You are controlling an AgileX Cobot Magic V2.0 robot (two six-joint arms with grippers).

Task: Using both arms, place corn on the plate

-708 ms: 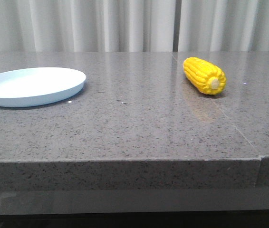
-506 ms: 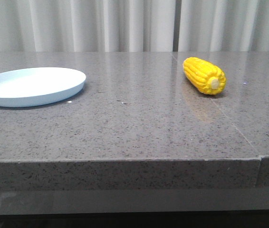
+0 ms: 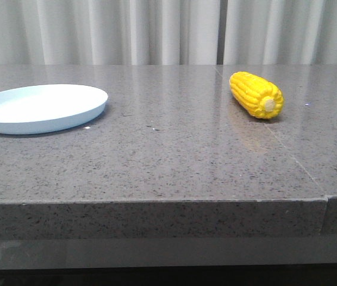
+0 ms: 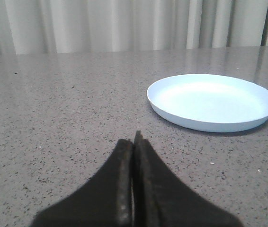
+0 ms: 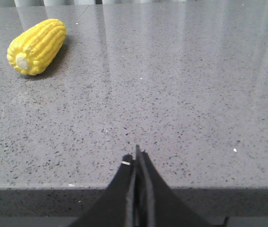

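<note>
Left black gripper [image 4: 133, 142] and right black gripper [image 5: 137, 158]: fingers pressed together, holding nothing. Glossy yellow corn cob [image 3: 255, 95] lies on the grey speckled stone table [image 3: 174, 161], well apart from the round pale-blue plastic plate [image 3: 40, 108].

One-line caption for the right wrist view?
Right gripper shut and empty near the table edge, corn lying untouched farther out on the stone top.

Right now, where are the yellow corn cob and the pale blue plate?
yellow corn cob [image 3: 255, 94]: front view, middle of its kerneled side.
pale blue round plastic plate [image 3: 94, 101]: front view, right rim.
</note>
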